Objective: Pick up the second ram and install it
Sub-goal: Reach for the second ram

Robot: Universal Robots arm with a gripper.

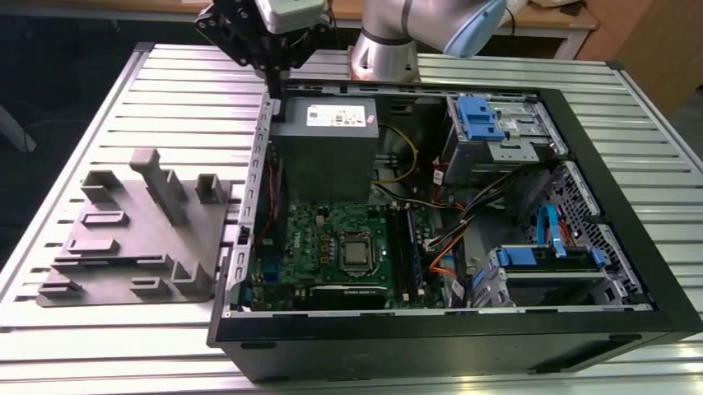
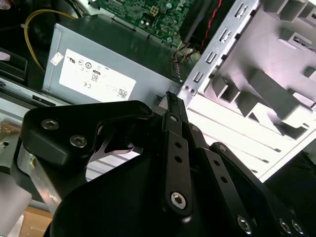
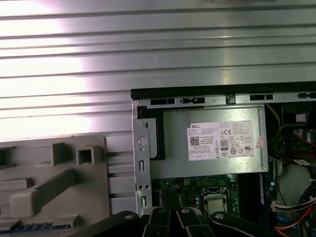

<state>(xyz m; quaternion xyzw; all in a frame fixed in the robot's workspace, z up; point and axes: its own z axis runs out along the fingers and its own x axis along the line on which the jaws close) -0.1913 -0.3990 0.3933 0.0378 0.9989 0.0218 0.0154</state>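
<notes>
My gripper (image 1: 272, 81) hangs above the rear left corner of the open computer case (image 1: 615, 271), over its wall beside the power supply (image 1: 326, 144). In the second wrist view its fingers meet at a thin tip (image 2: 170, 97); it looks shut with nothing held. On the grey fixture block (image 1: 132, 263), to the exterior view's left of the case, a thin dark stick that looks like the second ram (image 1: 104, 219) lies in a holder. The first wrist view shows that stick (image 3: 29, 226) with a blue edge. The memory slots (image 1: 402, 247) run beside the processor socket on the green motherboard (image 1: 313, 247).
The case lies on its side on a ribbed metal table (image 1: 99, 107). Inside are a blue-latched drive cage (image 1: 489, 123), a second drive bay (image 1: 544, 259) and loose cables (image 1: 462, 222). The fixture has tall raised holders (image 1: 165, 185).
</notes>
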